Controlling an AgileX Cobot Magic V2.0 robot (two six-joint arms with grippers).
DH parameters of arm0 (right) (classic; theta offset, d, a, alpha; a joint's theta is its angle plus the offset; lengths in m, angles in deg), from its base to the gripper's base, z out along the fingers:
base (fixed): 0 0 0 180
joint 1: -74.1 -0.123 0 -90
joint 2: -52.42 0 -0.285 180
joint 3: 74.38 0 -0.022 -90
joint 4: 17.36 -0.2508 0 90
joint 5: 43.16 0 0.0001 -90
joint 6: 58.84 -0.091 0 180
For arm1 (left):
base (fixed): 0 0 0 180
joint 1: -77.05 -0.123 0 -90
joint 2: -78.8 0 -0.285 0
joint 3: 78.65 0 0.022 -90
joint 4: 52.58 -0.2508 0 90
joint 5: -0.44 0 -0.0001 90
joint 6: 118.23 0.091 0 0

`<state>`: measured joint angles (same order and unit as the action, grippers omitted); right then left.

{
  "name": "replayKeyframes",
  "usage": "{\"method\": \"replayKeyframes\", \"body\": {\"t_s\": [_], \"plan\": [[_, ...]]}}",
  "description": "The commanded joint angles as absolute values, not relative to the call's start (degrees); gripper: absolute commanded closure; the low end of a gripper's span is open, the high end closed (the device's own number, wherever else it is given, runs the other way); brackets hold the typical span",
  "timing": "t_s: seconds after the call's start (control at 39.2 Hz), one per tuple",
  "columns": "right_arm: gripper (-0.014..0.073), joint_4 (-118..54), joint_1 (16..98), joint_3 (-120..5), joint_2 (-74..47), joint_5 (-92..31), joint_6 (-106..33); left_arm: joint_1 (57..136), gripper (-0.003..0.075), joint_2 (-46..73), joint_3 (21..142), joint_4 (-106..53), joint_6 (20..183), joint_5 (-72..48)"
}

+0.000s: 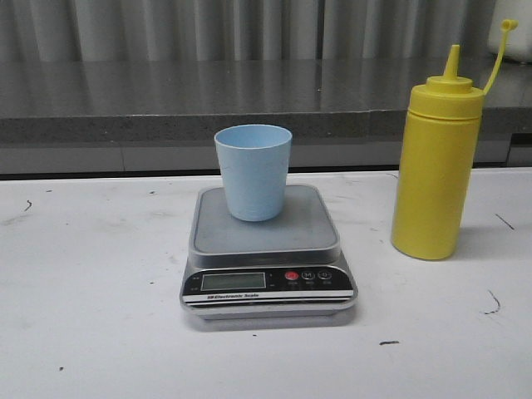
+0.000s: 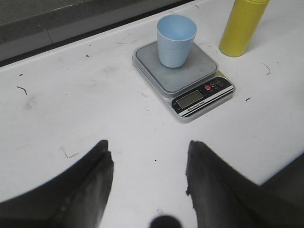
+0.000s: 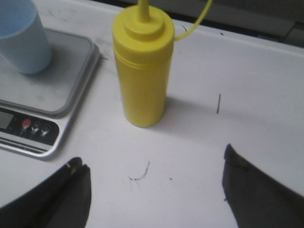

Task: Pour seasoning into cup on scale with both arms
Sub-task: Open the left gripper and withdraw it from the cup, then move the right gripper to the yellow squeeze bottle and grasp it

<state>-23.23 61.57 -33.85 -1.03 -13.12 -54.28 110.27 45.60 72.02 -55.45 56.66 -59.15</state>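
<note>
On the scale (image 1: 268, 249), empty cup (image 1: 253, 171), seasoning (image 1: 437, 166) beside

Yellow seasoning (image 1: 436, 174), pale blue cup (image 1: 253, 172) — silver-grey scale (image 1: 268, 249), white table (image 1: 91, 291).

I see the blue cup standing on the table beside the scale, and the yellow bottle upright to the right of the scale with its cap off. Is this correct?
Not quite. The cup stands on the scale platform, not beside it on the table; the front view shows this. The rest holds: the yellow bottle is upright to the right of the scale, cap off.
</note>
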Motion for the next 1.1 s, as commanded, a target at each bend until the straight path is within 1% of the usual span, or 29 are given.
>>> {"method": "replayKeyframes", "body": {"t_s": [0.0,0.2,0.49,0.61,0.77,0.84,1.07], "plan": [[0.0004,-25.29,60.50,-35.35,-4.17,-21.21,-53.75,110.26,0.0363,45.13,73.41,-55.11,56.23,-54.99],[0.0004,-25.20,57.49,-35.34,-14.75,-28.18,-53.75,110.26,0.0363,45.13,73.41,-55.11,56.23,-54.99],[0.0004,-25.59,56.07,-33.40,-27.64,-45.35,-53.81,110.26,0.0363,45.13,73.41,-55.11,56.23,-54.99],[0.0004,-27.42,56.07,-27.82,-30.56,-55.97,-53.81,110.26,0.0363,45.13,73.41,-55.11,56.23,-54.99],[0.0004,-27.69,56.07,-21.31,-35.18,-73.36,-53.81,110.26,0.0363,45.13,73.41,-55.11,56.23,-54.99],[0.0004,-27.55,56.07,-20.25,-38.74,-80.73,-54.01,110.26,0.0363,45.13,73.41,-55.11,56.23,-54.99],[0.0004,-26.08,56.07,-20.43,-48.31,-97.82,-57.82,110.26,0.0363,45.13,73.41,-55.11,56.23,-54.99]]}}
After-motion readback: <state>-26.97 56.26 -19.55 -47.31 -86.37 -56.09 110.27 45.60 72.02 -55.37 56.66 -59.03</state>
